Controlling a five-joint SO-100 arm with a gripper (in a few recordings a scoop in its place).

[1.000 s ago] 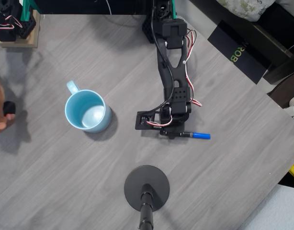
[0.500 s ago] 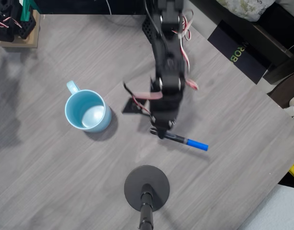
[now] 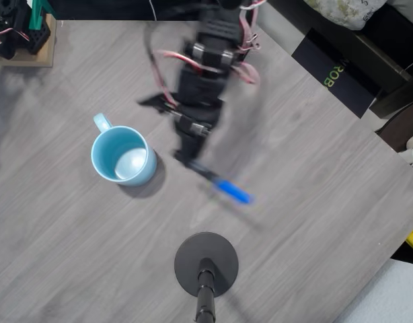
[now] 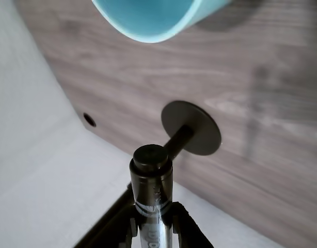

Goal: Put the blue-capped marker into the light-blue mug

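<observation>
Overhead view: the gripper holds the marker clamped at its black end, above the table. The marker's long axis runs from the fingers down and to the right in the picture, blue cap outermost. The mug stands upright just left of the gripper, mouth open, handle on its far side, apart from gripper and marker. Judgement: the cap points away from the mug, so the coming move turns on carrying the marker left over the rim. Arm and marker are motion-blurred; finger edges are hard to make out. Wrist view: the fingers are closed on the marker, seen end-on. The mug's rim lies ahead, cut off at the top edge. A stand lies between.
</observation>
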